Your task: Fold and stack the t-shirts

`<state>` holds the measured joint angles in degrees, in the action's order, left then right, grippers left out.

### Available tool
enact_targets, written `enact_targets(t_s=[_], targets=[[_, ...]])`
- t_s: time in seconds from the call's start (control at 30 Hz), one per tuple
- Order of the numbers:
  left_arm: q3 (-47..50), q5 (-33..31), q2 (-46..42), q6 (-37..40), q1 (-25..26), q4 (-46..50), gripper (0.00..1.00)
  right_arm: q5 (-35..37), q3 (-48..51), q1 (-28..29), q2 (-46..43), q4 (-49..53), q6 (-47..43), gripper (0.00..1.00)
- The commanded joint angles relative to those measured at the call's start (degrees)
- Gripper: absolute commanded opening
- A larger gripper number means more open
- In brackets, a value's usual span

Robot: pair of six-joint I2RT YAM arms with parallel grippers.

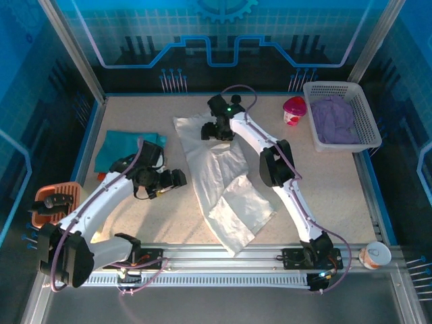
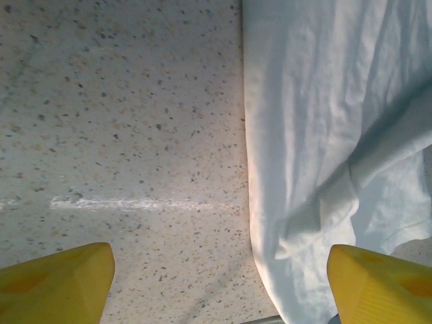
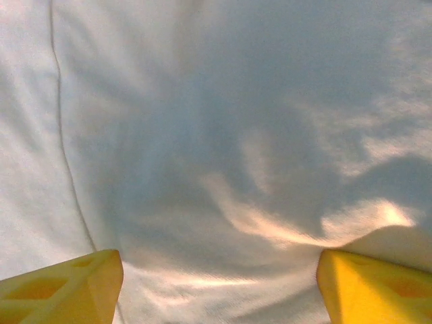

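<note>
Presently, white t-shirt (image 1: 226, 192) lies rumpled on tabletop (image 1: 331, 196); left claw (image 1: 175, 178) beside its left edge, right claw (image 1: 217, 129) over its far end, both agape, empty. Risk: uneven pinch may skew it.

The white t-shirt (image 1: 233, 202) lies rumpled in a long strip down the middle of the tabletop (image 1: 169, 219), its near end doubled over (creases throughout). The teal t-shirt (image 1: 118, 150) lies folded flat, far left, well apart.
</note>
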<state>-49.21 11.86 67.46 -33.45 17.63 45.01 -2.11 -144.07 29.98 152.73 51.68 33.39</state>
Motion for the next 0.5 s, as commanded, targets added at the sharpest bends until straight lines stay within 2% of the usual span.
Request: enact_targets(t_s=[0.0, 0.13, 0.23, 0.3, 0.4, 0.47], targets=[[1.04, 1.64, 2.57, -2.51, 2.10, -4.09, 0.83, -5.63, -0.23, -2.62, 4.17, -7.16, 6.83, 0.77], [0.88, 3.84, 7.05, -5.12, 4.33, -9.10, 0.83, -10.20, -0.17, -3.24, 3.69, -13.29, 7.58, 0.82], [-0.78, 4.93, 9.86, -6.73, 7.29, -10.74, 0.83, -17.32, -0.74, -3.30, 1.72, -15.15, 3.54, 0.86], [-1.10, 4.44, 10.89, -7.43, 9.94, -10.97, 0.83, -16.23, 0.70, -2.97, -1.74, -12.49, -1.38, 0.89], [1.07, 5.53, 12.30, -9.69, 12.76, -13.30, 0.80, -14.85, 8.96, -2.31, -9.51, -12.90, -5.56, 0.93], [2.79, 6.69, 13.27, -11.70, 14.42, -15.68, 0.73, -12.80, 14.35, -1.96, -14.36, -12.71, -7.40, 0.97]])
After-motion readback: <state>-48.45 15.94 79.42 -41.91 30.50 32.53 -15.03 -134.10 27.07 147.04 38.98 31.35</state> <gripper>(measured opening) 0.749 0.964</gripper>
